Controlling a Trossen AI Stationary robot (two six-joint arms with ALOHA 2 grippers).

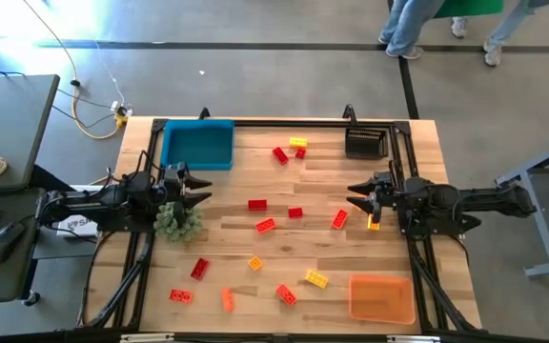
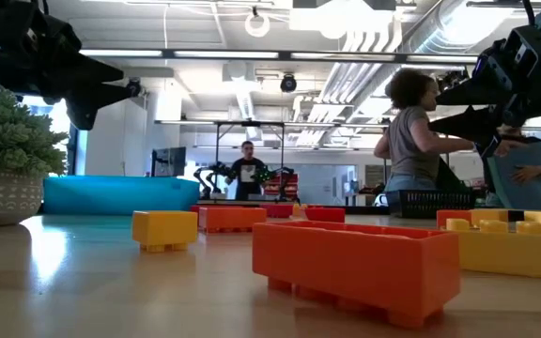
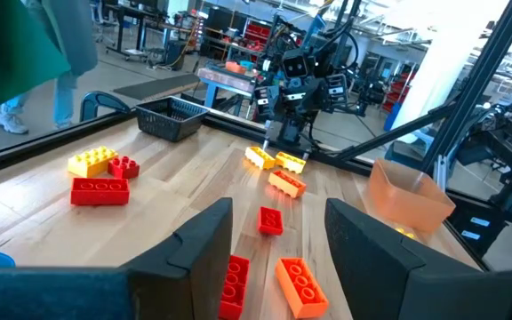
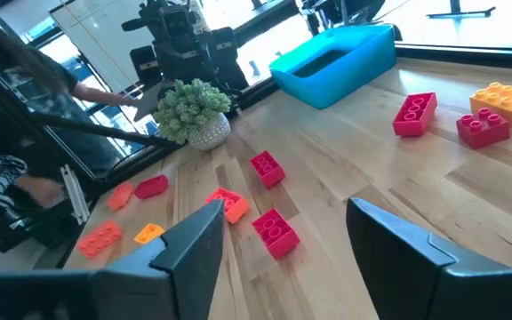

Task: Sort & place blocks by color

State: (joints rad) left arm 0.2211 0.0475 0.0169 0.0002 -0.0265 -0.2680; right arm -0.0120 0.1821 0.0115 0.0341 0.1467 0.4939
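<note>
- Blocks (image 1: 276,225) in red, orange and yellow, small and studded on top, lie scattered singly over the wooden table (image 1: 236,186); none sits in a bin.
- Near the far edge, between the blue bin (image 1: 198,145) and the black basket (image 1: 367,143), a red block (image 1: 280,154) lies beside a yellow block (image 1: 298,142) and a smaller red one (image 1: 301,152) that touch each other.
- Across the middle lie a red block (image 1: 257,204), an orange-red block (image 1: 266,226), a small red block (image 1: 295,212) and an orange-red block (image 1: 339,219).
- Toward the near edge more are spread out: a red block (image 1: 199,269), a small orange one (image 1: 254,263), a red-orange one (image 1: 181,296), an orange one (image 1: 227,300), a red one (image 1: 286,294) and a yellow block (image 1: 316,278) just beside the orange bin (image 1: 382,297).
- Left gripper (image 1: 201,188) hovers above the table at the left side with its fingers spread apart, holding nothing; the potted green plant (image 1: 178,221) stands just below it in the high view, and the nearest blocks, the middle reds, are well apart from it.
- Right gripper (image 1: 355,194) hangs at the right side, fingers likewise parted and empty; the orange-red block lies near its tips, and another yellow block (image 1: 374,222) shows right beside the arm's wrist.
- In the right wrist view the parted fingers (image 4: 189,244) frame two red blocks and an orange one on the table beyond.
</note>
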